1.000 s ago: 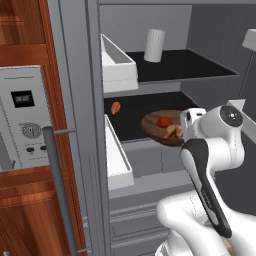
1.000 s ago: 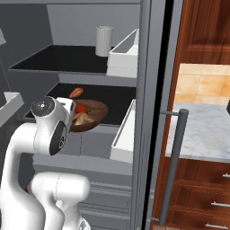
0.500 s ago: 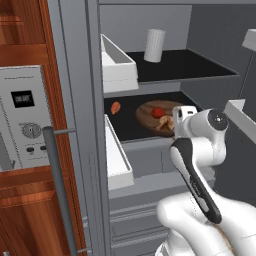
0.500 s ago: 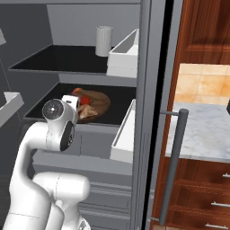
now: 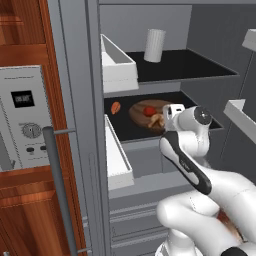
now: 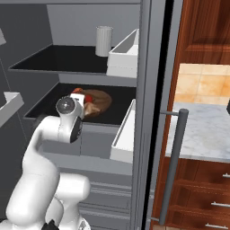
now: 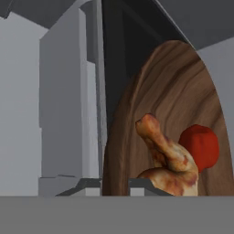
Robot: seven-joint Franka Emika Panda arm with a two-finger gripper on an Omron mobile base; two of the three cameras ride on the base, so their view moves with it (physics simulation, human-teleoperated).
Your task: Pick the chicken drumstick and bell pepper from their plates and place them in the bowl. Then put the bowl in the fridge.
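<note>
- The fridge (image 5: 150, 150) stands open, its dark shelves facing the robot and its grey door with white bins swung out at the left of the left base view.
- The white arm reaches in over the lower dark shelf (image 6: 49, 101), its wrist just in front of the bowl.
- A white door bin (image 5: 117, 62) sits at upper-shelf height; another white door bin (image 5: 116, 157) hangs lower.
- The bowl (image 5: 145, 111), dark brown wood, is held above the lower shelf inside the fridge, near its front edge.
- A pale cylinder (image 5: 154, 45) stands upright on the upper shelf, far back.
- The gripper (image 7: 114, 185) has its jaws pressed close on the near rim of the bowl, one tip on each side of the wooden wall.
- The chicken drumstick (image 7: 167, 157) lies in the bowl, nearest the gripper.
- The bell pepper (image 7: 199, 145) lies in the bowl, touching the drumstick.
- A small orange-pink wedge (image 5: 116, 107) lies on the lower shelf, left of the bowl and apart from it.
</note>
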